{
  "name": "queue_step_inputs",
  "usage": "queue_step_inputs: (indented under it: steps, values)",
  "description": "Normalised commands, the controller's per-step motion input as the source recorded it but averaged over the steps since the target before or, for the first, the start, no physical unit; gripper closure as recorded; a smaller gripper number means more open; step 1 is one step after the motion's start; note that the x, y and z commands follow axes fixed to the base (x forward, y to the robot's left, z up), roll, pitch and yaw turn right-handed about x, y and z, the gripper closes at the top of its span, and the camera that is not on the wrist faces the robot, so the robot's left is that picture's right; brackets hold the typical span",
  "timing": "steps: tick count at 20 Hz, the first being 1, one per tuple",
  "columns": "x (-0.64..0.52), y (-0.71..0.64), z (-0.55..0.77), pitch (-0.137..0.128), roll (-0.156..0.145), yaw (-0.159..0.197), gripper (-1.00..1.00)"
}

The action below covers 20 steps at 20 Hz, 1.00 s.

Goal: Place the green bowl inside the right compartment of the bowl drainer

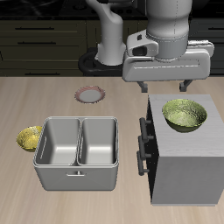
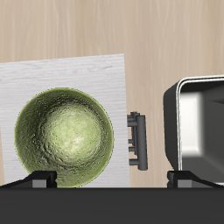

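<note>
- Overhead, our gripper [image 1: 167,85] hangs above the grey box [image 1: 184,179], jaws spread wide and pinching nothing.
- We see the green bowl [image 1: 185,115] resting upright on that box's pale top, at about five o'clock from the gripper in the exterior view.
- Beside the box's black handle [image 2: 136,139] stands the bowl drainer [image 1: 77,164], both wells bare.
- At the drainer's nine o'clock sits a smaller yellow-green bowl [image 1: 30,137]; at its twelve, a pink-rimmed plate [image 1: 90,94].

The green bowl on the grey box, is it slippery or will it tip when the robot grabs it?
The green bowl looks textured and metallic, so probably stiff and not very slippery. Wide and shallow, it should sit steady rather than tip, though pinching one rim might tilt it.
</note>
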Motion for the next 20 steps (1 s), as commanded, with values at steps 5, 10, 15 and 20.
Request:
queue_step_inputs:
  steps: [5,10,15,20]
  values:
    - [-0.01,0.02,-0.23,0.025,0.020,0.005,-1.00]
    - [-0.02,0.06,-0.19,0.036,0.029,-0.005,-1.00]
    - [-0.12,0.16,-0.21,0.023,0.042,0.033,-1.00]
    - [-0.01,-0.06,-0.16,0.018,0.002,0.003,-1.00]
